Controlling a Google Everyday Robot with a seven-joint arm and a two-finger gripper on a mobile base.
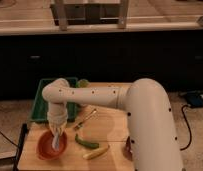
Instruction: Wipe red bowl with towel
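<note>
The red bowl [49, 146] sits on the wooden table [110, 130] at the front left. My gripper [57, 131] hangs straight down over the bowl at the end of the white arm [95, 96]. A pale towel [56, 141] hangs from it into the bowl and touches the inside.
A green tray [42, 100] stands behind the bowl at the table's back left. A green pepper-like item [85, 142], a pale yellow piece [96, 152] and a utensil [86, 120] lie to the right of the bowl. A dark counter runs behind.
</note>
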